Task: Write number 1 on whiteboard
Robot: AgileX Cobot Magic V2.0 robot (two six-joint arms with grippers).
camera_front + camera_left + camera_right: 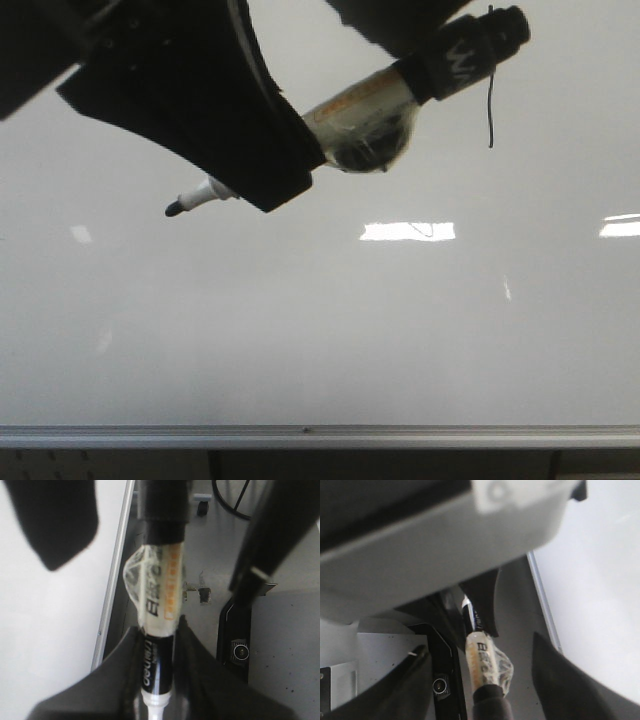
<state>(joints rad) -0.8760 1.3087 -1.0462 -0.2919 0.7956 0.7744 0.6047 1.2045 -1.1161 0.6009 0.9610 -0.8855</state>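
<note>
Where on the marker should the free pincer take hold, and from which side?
Probably the black rear barrel behind the taped section, approached from the rear end. The marker lies slanted, its tip end already clamped in the left pincer, so only the rear stays free.

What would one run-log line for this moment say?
left claw: shut on marker | right claw: open | tip: off whiteboard | stroke: drawn
</note>
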